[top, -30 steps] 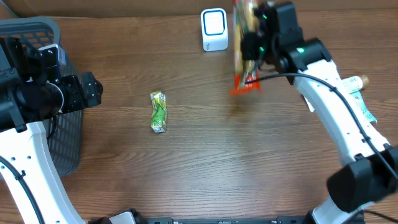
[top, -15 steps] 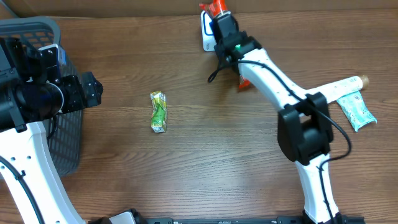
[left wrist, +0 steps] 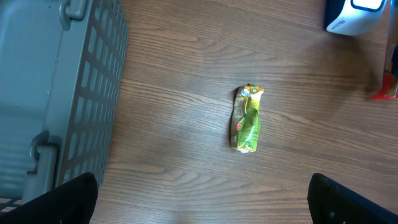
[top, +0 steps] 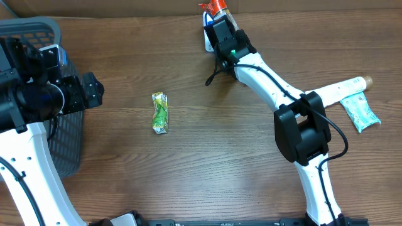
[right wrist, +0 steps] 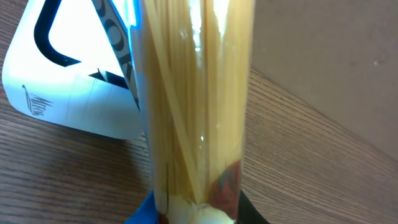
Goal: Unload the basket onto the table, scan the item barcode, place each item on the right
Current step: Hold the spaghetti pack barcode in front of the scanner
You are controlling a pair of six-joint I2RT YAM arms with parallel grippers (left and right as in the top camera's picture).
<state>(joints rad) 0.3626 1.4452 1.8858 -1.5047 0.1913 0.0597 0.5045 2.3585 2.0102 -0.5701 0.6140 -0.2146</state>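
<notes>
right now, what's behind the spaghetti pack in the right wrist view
The white scanner sits behind the spaghetti pack, showing to its left. Its right part is covered by the pack.

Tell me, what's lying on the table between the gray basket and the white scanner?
A green snack packet lies on the wood between the gray basket and the white scanner, touching neither. The left wrist view shows it best.

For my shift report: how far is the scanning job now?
Done: the right claw has the spaghetti pack in its grip. In hand: the pack stands close beside the white scanner, so the scan seems under way. Left: the green packet and the teal packet lie on the table, probably waiting; the left claw is open near the basket.
</notes>
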